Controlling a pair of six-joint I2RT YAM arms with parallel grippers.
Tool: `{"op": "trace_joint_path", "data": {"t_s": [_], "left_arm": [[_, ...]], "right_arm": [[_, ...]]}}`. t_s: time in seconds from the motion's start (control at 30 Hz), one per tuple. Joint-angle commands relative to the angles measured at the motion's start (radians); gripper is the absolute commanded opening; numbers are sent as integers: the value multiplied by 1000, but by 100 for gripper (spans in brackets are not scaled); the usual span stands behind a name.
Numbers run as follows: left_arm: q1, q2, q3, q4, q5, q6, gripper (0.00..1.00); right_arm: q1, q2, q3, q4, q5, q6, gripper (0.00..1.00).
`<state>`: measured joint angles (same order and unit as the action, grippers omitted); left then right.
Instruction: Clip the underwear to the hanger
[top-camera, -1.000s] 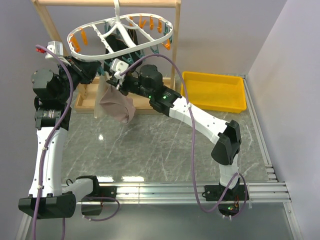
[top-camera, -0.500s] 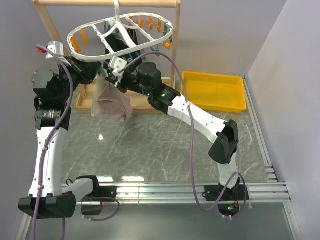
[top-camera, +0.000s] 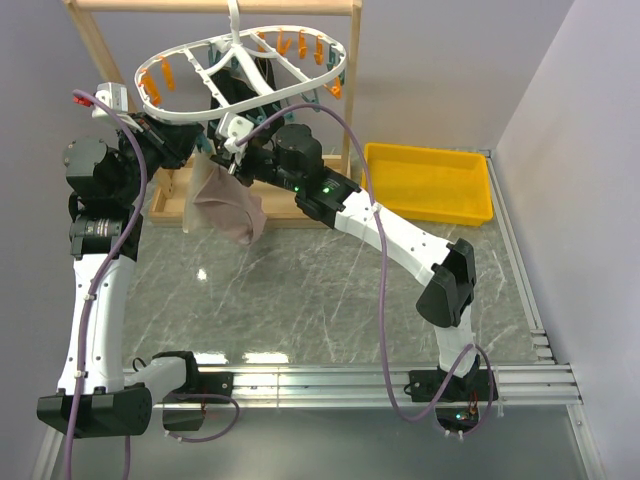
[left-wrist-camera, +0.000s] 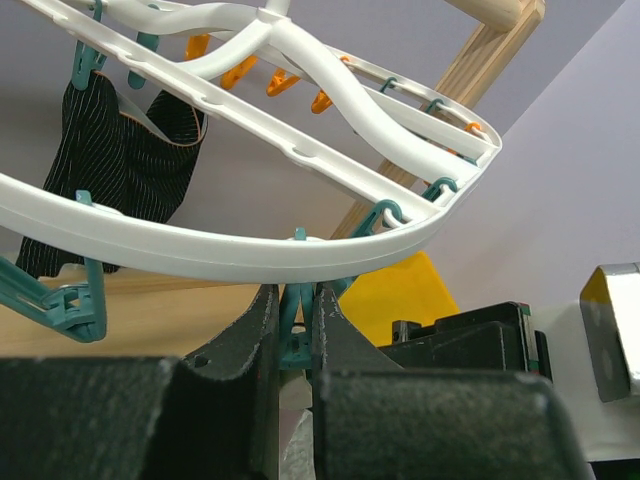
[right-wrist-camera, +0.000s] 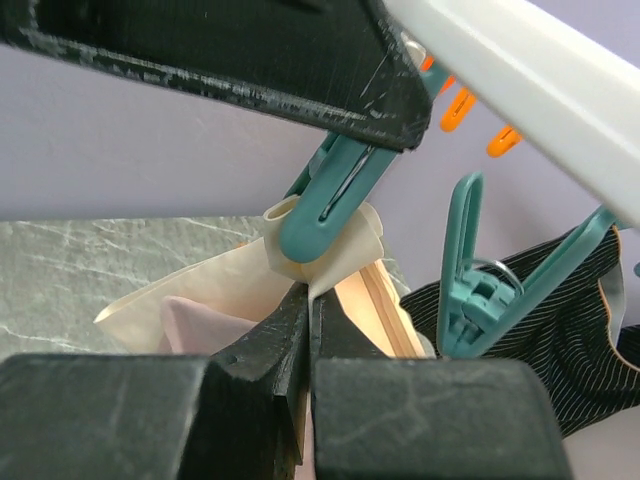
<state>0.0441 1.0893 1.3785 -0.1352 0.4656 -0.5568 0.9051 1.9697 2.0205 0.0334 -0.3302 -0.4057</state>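
The white oval hanger (top-camera: 165, 108) hangs from the wooden rack, with orange and teal clothespins under its ring (left-wrist-camera: 250, 255). My left gripper (left-wrist-camera: 297, 310) is shut on a teal clothespin (left-wrist-camera: 292, 335) just beneath the ring. The same clothespin (right-wrist-camera: 330, 195) points down in the right wrist view, and the beige waistband (right-wrist-camera: 345, 250) is bunched around its tip. My right gripper (right-wrist-camera: 308, 300) is shut on that waistband right below the pin. The dusty-pink underwear (top-camera: 228, 205) droops from it above the table. In the top view both grippers, left (top-camera: 208, 150) and right (top-camera: 232, 162), meet under the ring's front edge.
A black striped garment (left-wrist-camera: 110, 160) is clipped to the far side of the ring. The wooden rack's post (top-camera: 352, 90) stands behind it, its base (top-camera: 170, 205) on the table. A yellow tray (top-camera: 430, 180) lies at the back right.
My right arm has shifted slightly left and up, bringing the underwear's top closer under the ring. The left arm has stayed where it was.
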Motion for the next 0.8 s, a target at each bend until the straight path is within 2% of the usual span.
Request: {"op": "trace_joint_path", "data": {"t_s": [0.0, 0.77], "left_arm": [[-4, -17, 14, 8, 19, 21, 3], [-3, -17, 14, 14, 10, 26, 6]], "right_arm": [[-6, -20, 55, 31, 3, 8, 0], [-6, -38, 83, 28, -10, 41, 0]]}}
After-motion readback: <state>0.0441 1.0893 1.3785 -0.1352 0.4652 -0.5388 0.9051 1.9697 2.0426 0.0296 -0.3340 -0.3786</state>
